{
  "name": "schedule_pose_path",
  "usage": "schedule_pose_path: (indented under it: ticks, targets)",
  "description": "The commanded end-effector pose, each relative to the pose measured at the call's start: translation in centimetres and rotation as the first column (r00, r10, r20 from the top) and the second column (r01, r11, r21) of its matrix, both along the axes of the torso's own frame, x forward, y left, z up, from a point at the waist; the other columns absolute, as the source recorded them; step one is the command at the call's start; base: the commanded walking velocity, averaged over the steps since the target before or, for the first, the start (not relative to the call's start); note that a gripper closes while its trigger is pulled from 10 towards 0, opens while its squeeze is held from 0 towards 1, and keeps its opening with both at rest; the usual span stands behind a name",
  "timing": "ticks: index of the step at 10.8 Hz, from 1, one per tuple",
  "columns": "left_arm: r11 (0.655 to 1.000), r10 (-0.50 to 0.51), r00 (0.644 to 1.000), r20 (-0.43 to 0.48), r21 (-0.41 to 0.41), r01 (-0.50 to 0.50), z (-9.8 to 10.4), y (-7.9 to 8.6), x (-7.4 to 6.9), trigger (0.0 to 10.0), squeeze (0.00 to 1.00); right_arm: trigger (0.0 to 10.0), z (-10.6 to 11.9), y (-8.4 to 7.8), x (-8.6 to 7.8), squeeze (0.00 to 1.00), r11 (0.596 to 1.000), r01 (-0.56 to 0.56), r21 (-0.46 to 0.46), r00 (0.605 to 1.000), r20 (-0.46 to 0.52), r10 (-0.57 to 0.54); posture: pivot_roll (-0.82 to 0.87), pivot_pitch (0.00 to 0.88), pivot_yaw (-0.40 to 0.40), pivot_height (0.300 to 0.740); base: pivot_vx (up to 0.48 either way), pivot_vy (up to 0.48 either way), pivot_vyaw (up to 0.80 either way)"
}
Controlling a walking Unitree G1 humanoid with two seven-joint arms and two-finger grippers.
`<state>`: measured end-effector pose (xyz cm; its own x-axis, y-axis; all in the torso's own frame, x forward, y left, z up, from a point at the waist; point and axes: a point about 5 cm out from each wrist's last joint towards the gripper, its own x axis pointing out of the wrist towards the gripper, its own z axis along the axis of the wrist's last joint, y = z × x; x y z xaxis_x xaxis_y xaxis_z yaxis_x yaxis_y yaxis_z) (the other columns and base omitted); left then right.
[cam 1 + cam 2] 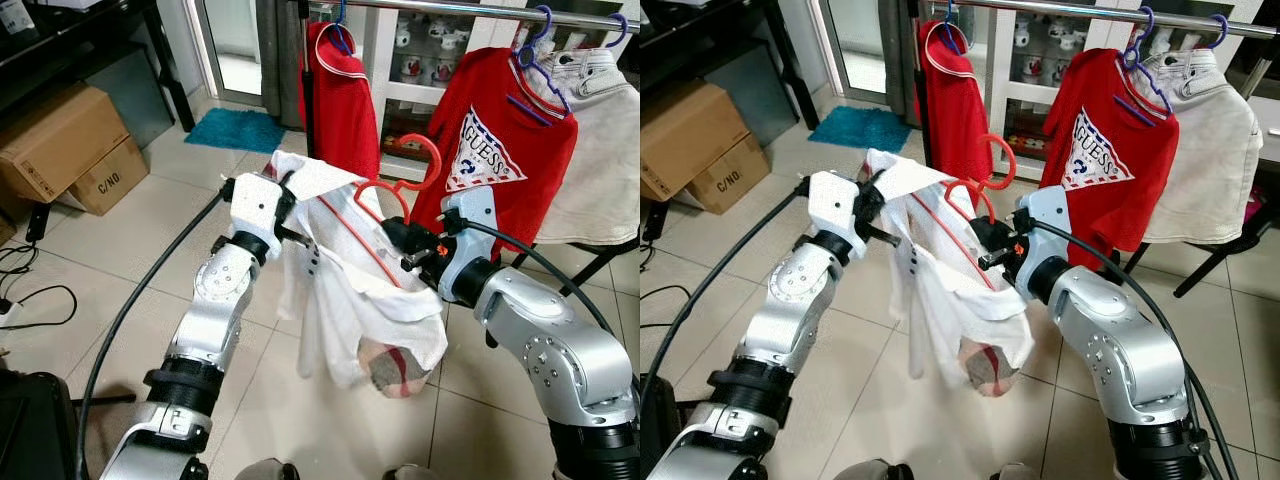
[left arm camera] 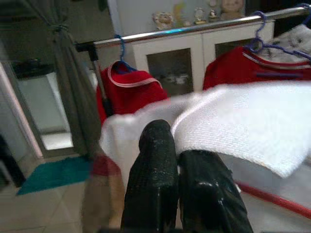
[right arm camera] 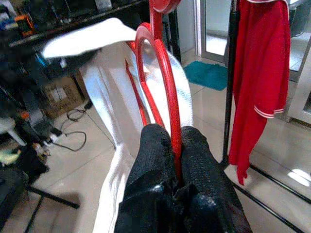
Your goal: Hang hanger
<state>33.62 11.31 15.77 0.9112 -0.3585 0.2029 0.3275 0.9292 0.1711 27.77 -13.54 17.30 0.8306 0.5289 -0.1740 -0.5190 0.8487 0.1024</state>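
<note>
Centre of the head views: a red plastic hanger (image 1: 395,190) carrying a white woven shirt (image 1: 345,300) is held below the chrome clothes rail (image 1: 480,10). The right wrist view shows the right gripper (image 3: 176,141) with jaws clamped on the hanger's red loop. The left wrist view shows the left gripper (image 2: 177,160), jaws pressed together against the shirt's fabric. Legible writing: "GUESS" on the hung red T-shirt (image 1: 500,150); "C/NO" on the brown cardboard box (image 1: 70,150), upper left.
</note>
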Motion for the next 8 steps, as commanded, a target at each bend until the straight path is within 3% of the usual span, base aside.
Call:
schedule_pose_path:
  ticks: [1, 3, 5, 6, 8]
  targets:
    - [0.997, 0.073, 0.997, 0.03, -0.003, -0.073, 0.3, 1.5, -0.1, 0.0, 0.0, 10.0, -0.1, -0.8, 0.4, 0.0, 0.998, 0.052, -0.037, 0.999, -0.013, -0.052, -0.17, 0.057, 0.063, 0.74, 0.0, 0.0, 0.0]
    - [0.997, 0.081, 0.991, 0.102, 0.008, -0.083, 1.5, 1.8, -0.1, 0.0, 0.0, 10.0, -1.2, -0.3, -0.1, 0.0, 0.995, -0.002, -0.104, 0.998, -0.064, -0.005, -0.17, 0.061, 0.062, 0.74, 0.0, 0.0, 0.0]
    - [0.999, 0.043, 0.996, 0.074, 0.025, -0.044, 1.0, 1.4, -0.2, 0.0, 0.0, 10.0, -1.0, -0.1, -0.1, 0.0, 0.996, 0.006, -0.085, 0.999, -0.053, -0.011, -0.17, 0.063, 0.069, 0.74, 0.0, 0.0, 0.0]
    - [0.996, 0.035, 0.999, -0.04, 0.081, -0.032, -1.3, 1.4, -0.8, 0.0, 0.0, 10.0, -0.4, -0.5, 0.3, 0.0, 0.997, 0.053, -0.05, 0.998, -0.034, -0.054, -0.17, 0.066, 0.073, 0.74, 0.0, 0.0, 0.0]
    - [0.989, 0.074, 0.981, -0.178, 0.139, -0.05, -3.9, 1.9, -1.5, 0.0, 0.0, 10.0, 0.0, -0.5, 0.5, 0.0, 0.997, 0.068, -0.03, 0.997, -0.024, -0.068, -0.17, 0.067, 0.073, 0.74, 0.0, 0.0, 0.0]
